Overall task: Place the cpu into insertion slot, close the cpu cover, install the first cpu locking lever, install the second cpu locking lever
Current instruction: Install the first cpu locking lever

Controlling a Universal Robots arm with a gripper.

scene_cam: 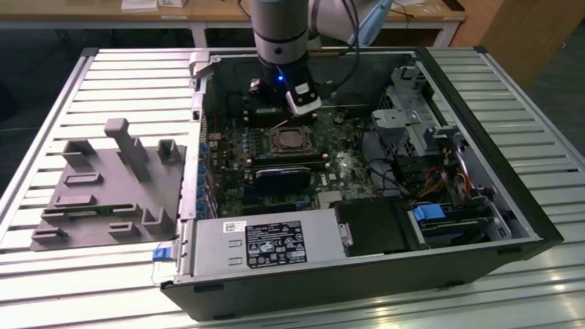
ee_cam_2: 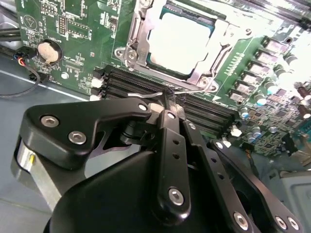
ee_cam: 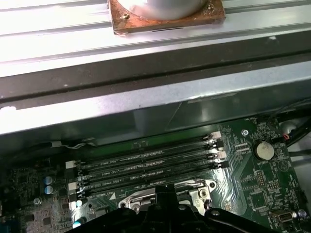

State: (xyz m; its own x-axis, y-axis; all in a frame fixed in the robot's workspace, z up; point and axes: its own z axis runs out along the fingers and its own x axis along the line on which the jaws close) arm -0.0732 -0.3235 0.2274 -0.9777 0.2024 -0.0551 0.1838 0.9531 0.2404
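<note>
gripper [ee_cam_2: 170,103] closed at locking lever [ee_cam_2: 141,95] | cpu [ee_cam_2: 181,41] seated under cpu cover [ee_cam_2: 137,36] | white-labelled power supply [scene_cam: 215,257]

Memory slots [ee_cam_2: 141,87] and case wall [ee_cam: 146,104] hem the pincer [ee_cam_2: 163,104].

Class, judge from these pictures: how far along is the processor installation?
Done: the chip lies in place on the board, cover down around it. In hand: the gripper is at the hooked end of a wire lever. Left: latching the levers; neither can be confirmed locked.
</note>
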